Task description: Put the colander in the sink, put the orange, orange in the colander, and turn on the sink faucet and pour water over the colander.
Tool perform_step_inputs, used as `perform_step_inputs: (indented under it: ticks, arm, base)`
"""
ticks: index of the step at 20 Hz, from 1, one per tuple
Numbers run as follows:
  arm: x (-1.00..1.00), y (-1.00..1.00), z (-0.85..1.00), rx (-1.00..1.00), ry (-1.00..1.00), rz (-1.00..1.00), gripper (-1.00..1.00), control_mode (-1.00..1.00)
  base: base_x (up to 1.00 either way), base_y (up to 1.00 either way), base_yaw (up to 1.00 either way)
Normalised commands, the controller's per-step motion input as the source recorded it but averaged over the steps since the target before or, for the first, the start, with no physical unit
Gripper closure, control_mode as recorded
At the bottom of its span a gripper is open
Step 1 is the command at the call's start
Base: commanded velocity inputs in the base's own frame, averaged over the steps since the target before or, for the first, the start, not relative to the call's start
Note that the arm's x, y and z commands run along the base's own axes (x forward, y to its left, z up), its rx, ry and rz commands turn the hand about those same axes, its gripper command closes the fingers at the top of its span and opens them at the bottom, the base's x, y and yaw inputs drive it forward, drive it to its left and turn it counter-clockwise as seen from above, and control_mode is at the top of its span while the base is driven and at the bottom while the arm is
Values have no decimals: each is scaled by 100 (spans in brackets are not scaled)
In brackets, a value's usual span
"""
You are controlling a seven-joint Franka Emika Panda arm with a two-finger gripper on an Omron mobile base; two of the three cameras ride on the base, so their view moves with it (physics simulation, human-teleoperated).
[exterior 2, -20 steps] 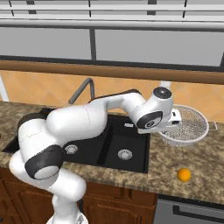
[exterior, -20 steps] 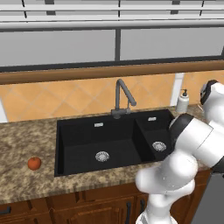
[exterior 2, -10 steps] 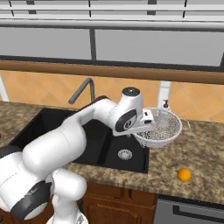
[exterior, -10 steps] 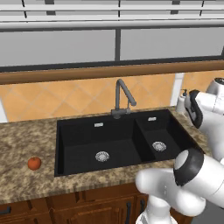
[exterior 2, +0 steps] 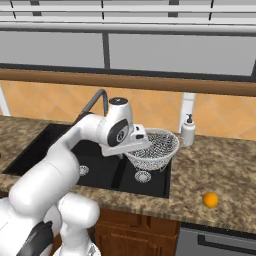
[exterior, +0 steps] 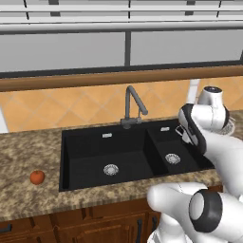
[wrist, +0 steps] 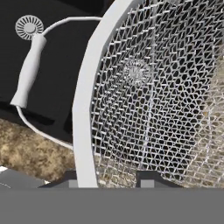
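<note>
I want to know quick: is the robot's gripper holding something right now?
Gripper: shut on the colander, gripping its rim and holding it above the sink.

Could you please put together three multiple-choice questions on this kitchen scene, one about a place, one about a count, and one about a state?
1. Where is the colander?
A. Held in the air over the smaller basin of the sink
B. Flat on the counter by the window
C. On the floor

2. How many oranges lie on the counter?
A. None
B. Two
C. Four

3. What state is the sink faucet in?
A. Running hard
B. Off, no stream
C. Broken off

Answers: 1 A, the gripper has its jaws shut on the rim above the right drain. 2 B, a reddish one left of the sink and a yellower one to its right. 3 B, nothing falls from the spout.
</note>
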Motion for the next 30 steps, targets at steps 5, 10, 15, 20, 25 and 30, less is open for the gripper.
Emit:
perform_step_inputs:
  ticks: [5, 10, 15, 20, 25, 30]
  arm:
    - [-10, 72, 0, 0, 12, 7, 100, -100]
    - [-7, 73, 0, 0, 12, 5, 100, -100]
    - [-4, 76, 0, 0, 9, 3, 100, -100]
    - [0, 82, -3, 0, 4, 0, 100, -100]
    - [0, 69, -12, 0, 0, 0, 100, -100]
    - [0, 56, -20, 0, -5, 1, 100, -100]
  base:
    - [0, 0, 0]
    - [0, 0, 0]
    - [0, 0, 0]
    - [0, 0, 0]
    - [0, 0, 0]
    - [0, 0, 0]
